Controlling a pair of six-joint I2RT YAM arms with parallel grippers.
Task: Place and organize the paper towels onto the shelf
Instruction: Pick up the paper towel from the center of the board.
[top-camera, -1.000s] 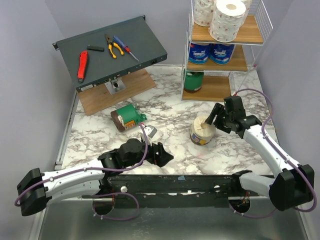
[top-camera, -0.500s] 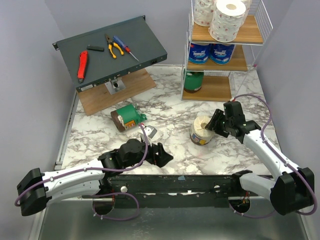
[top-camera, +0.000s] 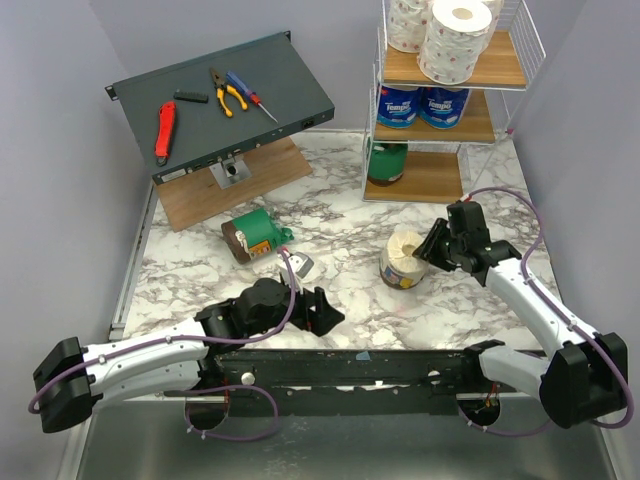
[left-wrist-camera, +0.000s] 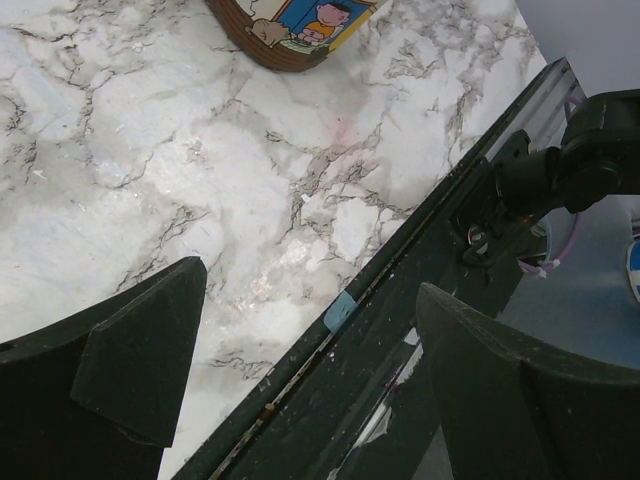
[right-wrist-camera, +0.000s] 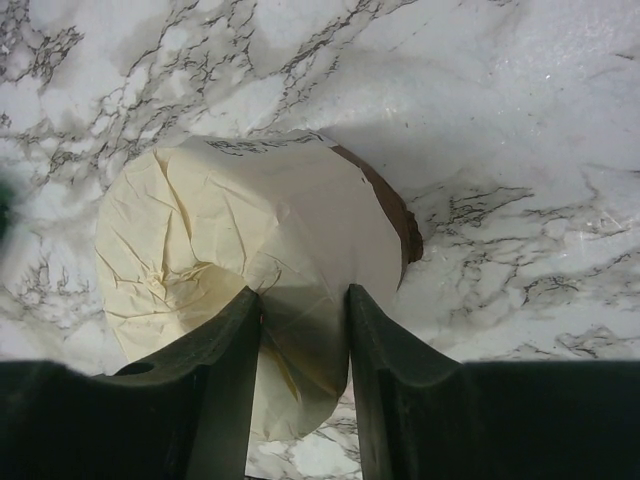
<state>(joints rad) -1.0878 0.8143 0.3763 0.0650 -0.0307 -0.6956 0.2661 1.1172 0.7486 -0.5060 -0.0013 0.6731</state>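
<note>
robot lab, grey walls (top-camera: 60, 150), marble-look table (top-camera: 340, 230), hand tools (top-camera: 230, 96) on metal panel (top-camera: 288, 75)

- Pale lavender-grey walls (top-camera: 60, 150) are closing in the scene at 9, 12 and 3 o'clock.
- A white worktop (top-camera: 340, 230) with grey marble veining is filling the middle.
- Soft, even light is falling across it, casting faint shadows.
- A dark grey slanted panel (top-camera: 290, 90) is resting on a wooden board (top-camera: 200, 205) at 10 o'clock.
- A dull metal sheet (top-camera: 350, 450) is lying at 6 o'clock.
</note>
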